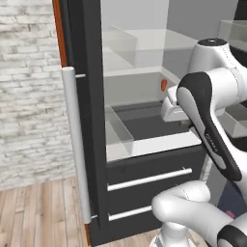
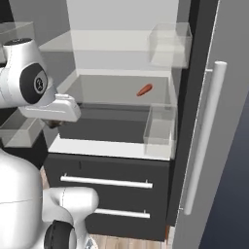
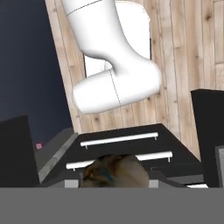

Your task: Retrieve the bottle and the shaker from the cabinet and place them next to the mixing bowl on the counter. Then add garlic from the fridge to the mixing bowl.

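At the left of the left base view runs a white brick wall [image 1: 29,96], then the long silver handle [image 1: 76,144] of the open fridge [image 1: 91,120], its glass shelves and black drawers [image 1: 144,181] filling the middle. A small orange-red item [image 1: 164,85] lies on a shelf towards the back, and the arm stands at the right. This looks like the garlic step. In the right base view the gripper [image 2: 52,123] sits at the left, in front of the lower shelf, with a brownish lump under it. The hand view makes this plainer: a rounded tan bulb, most likely the garlic [image 3: 116,171], sits at bottom centre with the jaws closed on it, above the drawer fronts and the plank floor [image 3: 183,52]. The next move probably calls for drawing the hand clear of the shelf edge and taking the bulb to the mixing bowl.
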